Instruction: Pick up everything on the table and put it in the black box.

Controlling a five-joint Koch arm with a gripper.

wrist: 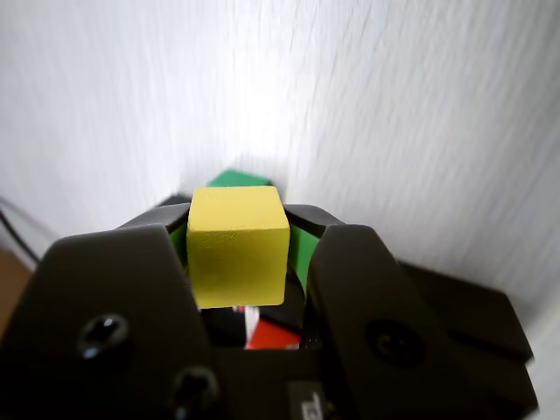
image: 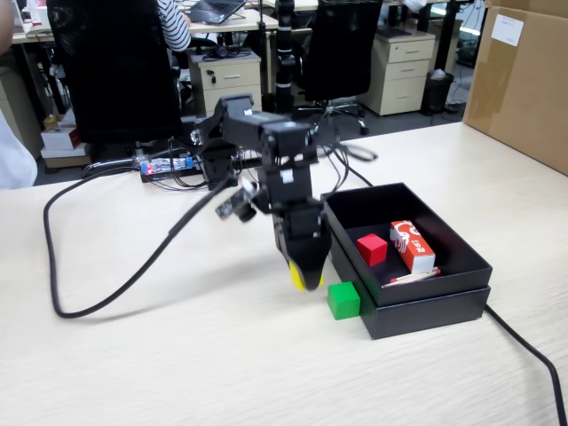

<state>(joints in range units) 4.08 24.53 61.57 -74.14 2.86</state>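
Holding the yellow cube (wrist: 238, 245) clamped in the gripper (image: 304, 275) low over the table (image: 177, 355), I judge I must next carry it over the black box (image: 444, 293) wall and release.

Three small cubes show: one red cube (image: 372, 249), one yellow cube (wrist: 237, 246) and one green cube (image: 343, 300). There is one black box (image: 424, 308), holding one red-and-white carton (image: 413, 246) and one thin stick (image: 412, 277). One brown cardboard carton (image: 524, 80) stands at the worktop's far right edge.
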